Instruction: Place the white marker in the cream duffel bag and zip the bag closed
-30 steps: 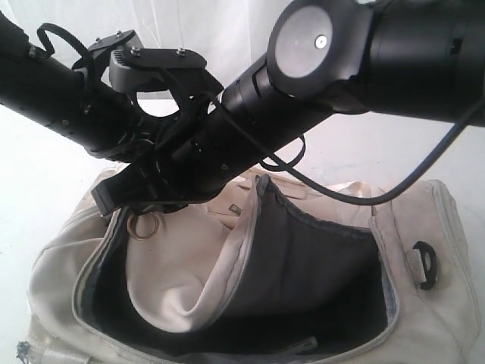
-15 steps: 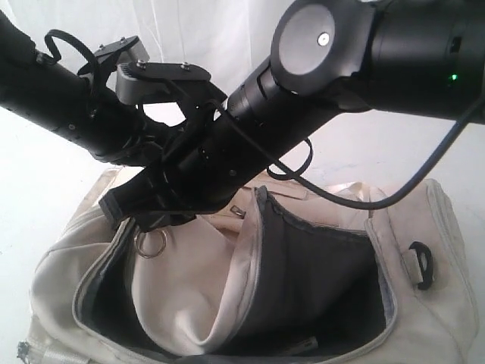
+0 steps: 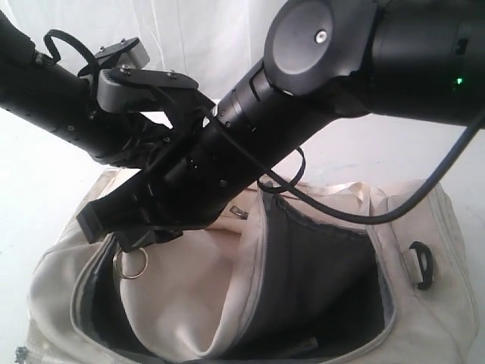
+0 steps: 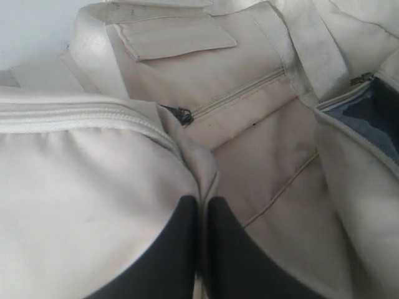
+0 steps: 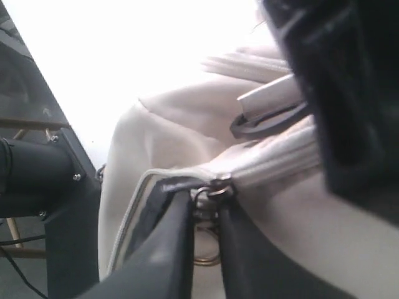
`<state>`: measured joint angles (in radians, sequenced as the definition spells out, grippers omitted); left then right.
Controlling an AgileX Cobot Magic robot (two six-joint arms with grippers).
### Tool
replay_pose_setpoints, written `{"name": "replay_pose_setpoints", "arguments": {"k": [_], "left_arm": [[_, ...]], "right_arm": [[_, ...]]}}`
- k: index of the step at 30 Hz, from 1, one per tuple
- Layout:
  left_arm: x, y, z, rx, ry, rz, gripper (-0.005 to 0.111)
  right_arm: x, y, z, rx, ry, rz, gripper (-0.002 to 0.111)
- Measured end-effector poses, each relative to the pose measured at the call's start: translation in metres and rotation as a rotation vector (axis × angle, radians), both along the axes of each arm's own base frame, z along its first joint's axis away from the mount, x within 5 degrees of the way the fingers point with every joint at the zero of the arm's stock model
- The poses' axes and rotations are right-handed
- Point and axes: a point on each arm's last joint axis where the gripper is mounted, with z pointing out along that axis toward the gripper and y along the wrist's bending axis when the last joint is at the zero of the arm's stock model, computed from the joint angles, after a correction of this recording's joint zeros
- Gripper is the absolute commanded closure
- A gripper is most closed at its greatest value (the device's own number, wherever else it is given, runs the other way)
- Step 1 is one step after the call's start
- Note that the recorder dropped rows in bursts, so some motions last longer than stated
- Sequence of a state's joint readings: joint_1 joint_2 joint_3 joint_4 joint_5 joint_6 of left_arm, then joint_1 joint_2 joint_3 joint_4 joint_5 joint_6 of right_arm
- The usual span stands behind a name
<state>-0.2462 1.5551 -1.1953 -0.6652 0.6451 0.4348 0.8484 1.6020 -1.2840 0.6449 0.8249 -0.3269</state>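
Both closed — left fingers (image 4: 165,258) on cream duffel bag (image 4: 262,146), right fingers (image 5: 167,252) on zipper pull (image 5: 212,188).

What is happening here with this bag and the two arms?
Two robot arms are working on a cream duffel bag. The right arm's fingers pinch the zipper pull; the left arm's fingers grip a fold of its fabric. The bag is wide open, and the marker is not visible.

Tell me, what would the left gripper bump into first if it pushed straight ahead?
The cream duffel bag itself. The left gripper is shut on a fold of its fabric, and just ahead lies the bag's cream panel with a pocket zipper, though depth is hard to judge.
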Motion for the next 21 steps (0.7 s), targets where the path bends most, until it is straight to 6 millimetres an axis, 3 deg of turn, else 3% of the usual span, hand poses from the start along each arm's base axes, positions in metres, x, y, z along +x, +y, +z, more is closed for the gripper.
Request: {"name": "replay_pose_setpoints", "arguments": {"k": [15,21], "left_arm": [[0.004,0.000,-0.015,0.012,0.058,-0.006,0.103],[0.017,0.012,-0.008,-0.004,0.076,0.024,0.103]], "right_arm": [[-0.015,0.007,-0.001,-0.021,0.015,0.065,0.108],[-0.014,0.007,-0.001,-0.019,0.007,0.063,0.108]]}}
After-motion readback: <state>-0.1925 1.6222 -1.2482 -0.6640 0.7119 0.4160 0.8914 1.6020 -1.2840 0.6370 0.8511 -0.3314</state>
